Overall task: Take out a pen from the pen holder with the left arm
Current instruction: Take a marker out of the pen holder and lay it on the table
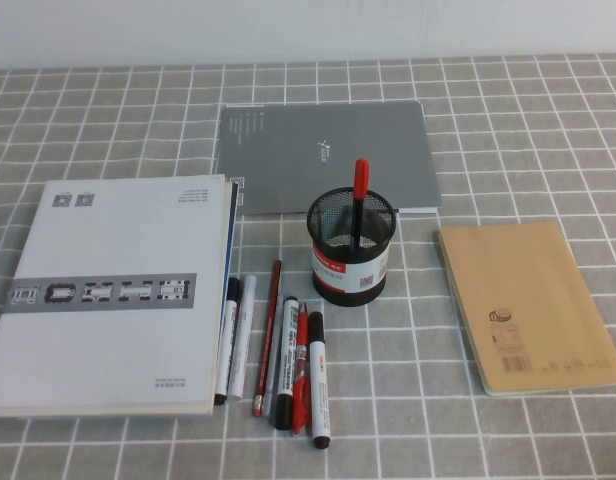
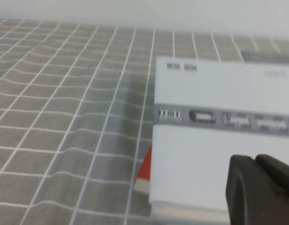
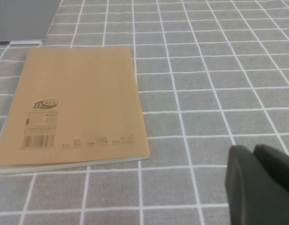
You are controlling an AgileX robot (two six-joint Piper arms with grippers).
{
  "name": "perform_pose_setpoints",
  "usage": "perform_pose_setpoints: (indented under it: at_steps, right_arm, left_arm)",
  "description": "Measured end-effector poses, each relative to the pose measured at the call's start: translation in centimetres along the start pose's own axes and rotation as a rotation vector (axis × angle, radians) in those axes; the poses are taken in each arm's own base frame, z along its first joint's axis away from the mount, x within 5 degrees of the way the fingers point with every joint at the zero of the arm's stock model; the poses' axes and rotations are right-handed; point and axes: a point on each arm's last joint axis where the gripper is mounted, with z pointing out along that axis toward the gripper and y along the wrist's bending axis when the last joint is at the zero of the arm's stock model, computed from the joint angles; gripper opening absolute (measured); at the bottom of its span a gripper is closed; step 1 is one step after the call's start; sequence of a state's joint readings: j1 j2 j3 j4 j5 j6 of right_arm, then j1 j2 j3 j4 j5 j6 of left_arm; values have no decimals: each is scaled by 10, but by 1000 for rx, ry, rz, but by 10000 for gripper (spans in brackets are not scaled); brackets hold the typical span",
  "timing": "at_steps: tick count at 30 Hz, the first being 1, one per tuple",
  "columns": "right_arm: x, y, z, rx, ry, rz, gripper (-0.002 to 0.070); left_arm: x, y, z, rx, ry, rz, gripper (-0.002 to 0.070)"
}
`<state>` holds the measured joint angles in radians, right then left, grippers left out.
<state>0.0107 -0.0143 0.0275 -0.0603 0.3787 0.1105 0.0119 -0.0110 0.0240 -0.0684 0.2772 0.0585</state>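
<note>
Over the white book (image 2: 205,154) the left gripper (image 2: 258,187) hangs closed, empty; the right gripper (image 3: 258,183) hovers by the notebook (image 3: 79,103).

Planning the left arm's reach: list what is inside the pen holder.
One red-capped pen stands inside the pen holder; its tip is hidden. Left hand by the white book, right hand by the tan notebook.

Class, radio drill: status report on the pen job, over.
Left tool shut, near white book. Right tool beside tan notebook. Red-capped pen stands in pen holder, untouched. Loose pens lie between book and holder.
</note>
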Motion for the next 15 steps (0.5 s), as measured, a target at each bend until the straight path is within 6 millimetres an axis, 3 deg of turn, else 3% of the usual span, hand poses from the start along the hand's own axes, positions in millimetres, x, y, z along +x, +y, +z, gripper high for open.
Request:
perform_pose_setpoints:
  at_steps: [5,12,15]
  right_arm:
    - [0,0,0,0,0,0,-13]
    - [0,0,0,0,0,0,-13]
    - [0,0,0,0,0,0,-13]
  left_arm:
    - [-7,0,0,2,-73,-151,-4]
    - [-25,1,-3,68,-273,-601,-4]
    - [-32,3,-6,105,-359,-716,-4]
